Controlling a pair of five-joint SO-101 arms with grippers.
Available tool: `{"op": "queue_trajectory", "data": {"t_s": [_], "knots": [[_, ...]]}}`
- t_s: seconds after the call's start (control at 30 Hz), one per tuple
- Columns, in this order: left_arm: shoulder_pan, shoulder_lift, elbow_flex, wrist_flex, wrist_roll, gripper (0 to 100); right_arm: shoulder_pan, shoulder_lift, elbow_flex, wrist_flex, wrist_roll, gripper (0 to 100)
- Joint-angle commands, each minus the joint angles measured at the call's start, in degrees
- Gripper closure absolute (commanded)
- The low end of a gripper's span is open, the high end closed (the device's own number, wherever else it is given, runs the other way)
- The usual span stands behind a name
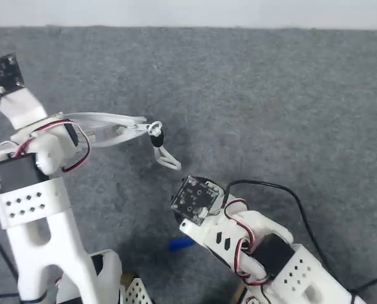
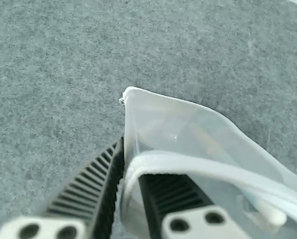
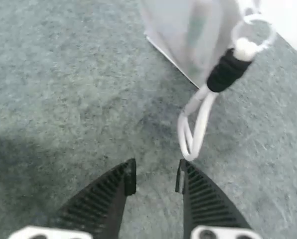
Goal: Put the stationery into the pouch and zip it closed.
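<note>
Step in hand is judged to be the zipping: the pull cord (image 3: 193, 132) w/ its black bead (image 3: 227, 73) hangs from one end of the pouch (image 2: 198, 134), and the right tool (image 3: 156, 174) is set just short of the cord's loop, jaws spread, nothing between them. For a clean pull the loop should be taken close under the bead, not at the slack tip, and drawn along the pouch's zip line, not across it, w/ the far end kept taut as counter-hold

The left tool (image 2: 131, 162) is pressed together on the pouch's edge at the end away from the cord, the film pinched between the ribbed pads. The pouch seems to be held up off the desk (image 1: 271, 95); pale shapes are seen through the film but can't be identified, nor can it be told how far the zip is run

Pose: the left arm (image 1: 37, 190) is bent over the pouch's held end. The right arm (image 1: 264, 247) is kept low, stretched toward the cord end, tool aimed at the desk just under the loop

A blue item (image 1: 178, 243) lies well apart from the pouch, beside the right arm; if it's stationery, filling isn't done
</note>
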Motion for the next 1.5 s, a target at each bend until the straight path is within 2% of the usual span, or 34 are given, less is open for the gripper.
{"op": "queue_trajectory", "data": {"t_s": [0.0, 0.13, 0.37, 0.7, 0.93, 1.27, 1.47], "knots": [[-0.26, -0.26, -0.48, -2.2, 0.97, 99, -3.12, 6.81, -3.69, -0.48, 1.49, 86.1], [-0.35, -0.26, -0.48, -2.2, 0.97, 99, -6.64, 14.99, -3.78, -1.71, 1.49, 86.1], [-0.35, -0.18, -0.48, -2.2, 0.79, 99, -7.52, 24.84, -3.96, -3.3, 1.49, 86.1], [-0.44, -0.18, -0.48, -2.2, 0.79, 99, -12.7, 34.68, -8.62, 3.74, 1.58, 86.1], [-0.44, -0.18, -0.48, -2.2, 0.79, 99, -14.81, 44.53, -11.16, 3.56, 1.58, 86.1], [-0.44, -0.18, -0.48, -2.2, 0.79, 99, -14.2, 58.68, -16.7, 3.65, 1.49, 86.4], [-0.44, -0.09, -0.48, -2.2, 0.79, 99, -10.42, 65.54, -19.87, 4.09, 1.23, 86.8]]}}
